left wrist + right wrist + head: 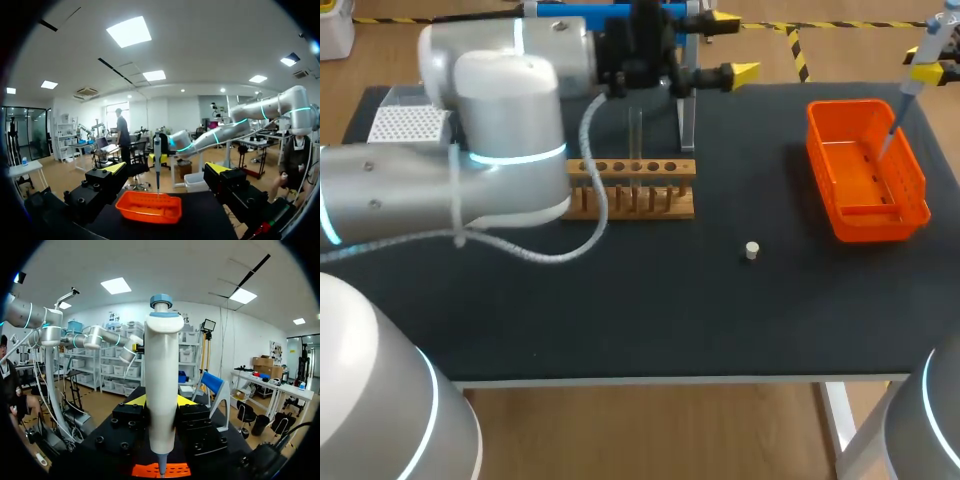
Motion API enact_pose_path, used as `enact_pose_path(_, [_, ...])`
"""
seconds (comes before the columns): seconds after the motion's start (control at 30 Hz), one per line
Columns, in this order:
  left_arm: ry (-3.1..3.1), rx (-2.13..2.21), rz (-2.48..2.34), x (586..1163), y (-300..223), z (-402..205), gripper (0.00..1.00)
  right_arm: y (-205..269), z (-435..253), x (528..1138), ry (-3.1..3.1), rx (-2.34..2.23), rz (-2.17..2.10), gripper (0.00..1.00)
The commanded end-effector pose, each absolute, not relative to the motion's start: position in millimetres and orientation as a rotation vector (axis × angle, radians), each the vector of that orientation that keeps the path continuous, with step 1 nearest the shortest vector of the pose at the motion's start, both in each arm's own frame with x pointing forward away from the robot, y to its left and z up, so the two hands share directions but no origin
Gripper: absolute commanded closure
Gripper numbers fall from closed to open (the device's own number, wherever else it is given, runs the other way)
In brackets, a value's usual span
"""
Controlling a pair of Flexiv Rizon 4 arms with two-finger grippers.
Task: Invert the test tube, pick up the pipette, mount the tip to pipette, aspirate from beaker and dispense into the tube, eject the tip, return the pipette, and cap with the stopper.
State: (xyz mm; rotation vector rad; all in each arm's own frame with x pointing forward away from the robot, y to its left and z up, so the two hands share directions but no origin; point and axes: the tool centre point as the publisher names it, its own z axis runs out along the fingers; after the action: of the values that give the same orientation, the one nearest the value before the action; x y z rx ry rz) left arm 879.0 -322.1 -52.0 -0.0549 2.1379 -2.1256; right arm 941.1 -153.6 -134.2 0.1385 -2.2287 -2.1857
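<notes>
Above the matte black table (620,320), right fingers (186,400) seemingly pinch the cylindrical pipette (161,385); left fingers (116,167) spread.

The left gripper (166,168) hangs with fingers spread wide. Ahead, between them, an orange basket (150,209) sits on the black table (200,226). A pipette (157,155) stands upright over it, tip down.
</notes>
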Motion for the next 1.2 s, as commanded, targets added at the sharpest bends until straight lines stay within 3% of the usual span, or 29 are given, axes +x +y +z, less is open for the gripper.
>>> enact_pose_path(0.03, [2.202,-0.015,-2.098,897,-390,-44,0.0,-153,-133,940,-2.233,0.136,-2.183,1.0])
enact_pose_path(0.27, [2.227,0.037,-2.128,904,-428,-39,0.0,-153,-133,940,-2.233,0.136,-2.183,1.0])
enact_pose_path(0.57, [2.227,0.037,-2.128,904,-428,-39,0.0,-153,-133,940,-2.233,0.136,-2.183,1.0])
enact_pose_path(0.6, [2.227,0.037,-2.128,904,-428,-39,0.15,-153,-133,940,-2.233,0.136,-2.183,1.0])
enact_pose_path(0.63, [2.227,0.037,-2.128,904,-428,-39,0.73,-153,-133,940,-2.233,0.136,-2.183,1.0])
enact_pose_path(0.67, [2.227,0.037,-2.128,904,-428,-39,1.0,-153,-133,940,-2.233,0.136,-2.183,1.0])
enact_pose_path(1.2, [2.214,0.066,-2.156,906,-434,-39,1.0,-153,-133,940,-2.233,0.136,-2.183,1.0])
